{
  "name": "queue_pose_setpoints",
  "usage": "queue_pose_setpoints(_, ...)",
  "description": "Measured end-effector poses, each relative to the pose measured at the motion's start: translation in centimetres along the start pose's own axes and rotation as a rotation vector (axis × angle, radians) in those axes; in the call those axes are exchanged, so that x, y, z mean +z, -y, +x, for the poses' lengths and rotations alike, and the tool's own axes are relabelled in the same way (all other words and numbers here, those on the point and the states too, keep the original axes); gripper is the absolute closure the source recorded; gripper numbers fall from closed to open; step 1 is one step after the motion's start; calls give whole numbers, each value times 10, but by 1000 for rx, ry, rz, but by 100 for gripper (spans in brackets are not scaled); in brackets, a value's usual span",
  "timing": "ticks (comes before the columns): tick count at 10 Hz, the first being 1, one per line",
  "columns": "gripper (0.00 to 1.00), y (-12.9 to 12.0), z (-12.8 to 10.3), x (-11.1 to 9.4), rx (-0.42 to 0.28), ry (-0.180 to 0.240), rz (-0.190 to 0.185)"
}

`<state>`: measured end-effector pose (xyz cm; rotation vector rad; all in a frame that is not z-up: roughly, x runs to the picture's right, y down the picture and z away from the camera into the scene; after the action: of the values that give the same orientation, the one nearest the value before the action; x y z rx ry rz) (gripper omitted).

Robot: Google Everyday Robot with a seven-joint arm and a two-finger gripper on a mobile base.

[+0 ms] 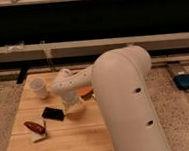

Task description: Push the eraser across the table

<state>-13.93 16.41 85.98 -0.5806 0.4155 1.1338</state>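
Observation:
The eraser (52, 113) is a small flat black block lying on the light wooden plank table (64, 138), left of centre. My gripper (73, 109) is low over the table, right beside the eraser's right end and touching or nearly touching it. My big white arm (122, 92) reaches in from the right and hides the table's right part.
A white cup (38, 88) stands at the table's back left. A reddish-brown oblong object on a white piece (36, 130) lies near the front left edge. An orange-brown thing (86, 93) shows behind the gripper. A blue device (185, 81) lies on the floor at right.

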Motion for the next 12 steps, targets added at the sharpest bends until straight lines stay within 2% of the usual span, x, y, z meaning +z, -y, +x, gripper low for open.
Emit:
queue_pose_setpoints(5, 21, -19, -13, 4, -39, -2, -18)
queue_pose_setpoints(12, 21, -46, -43, 1, -93, 24, -37)
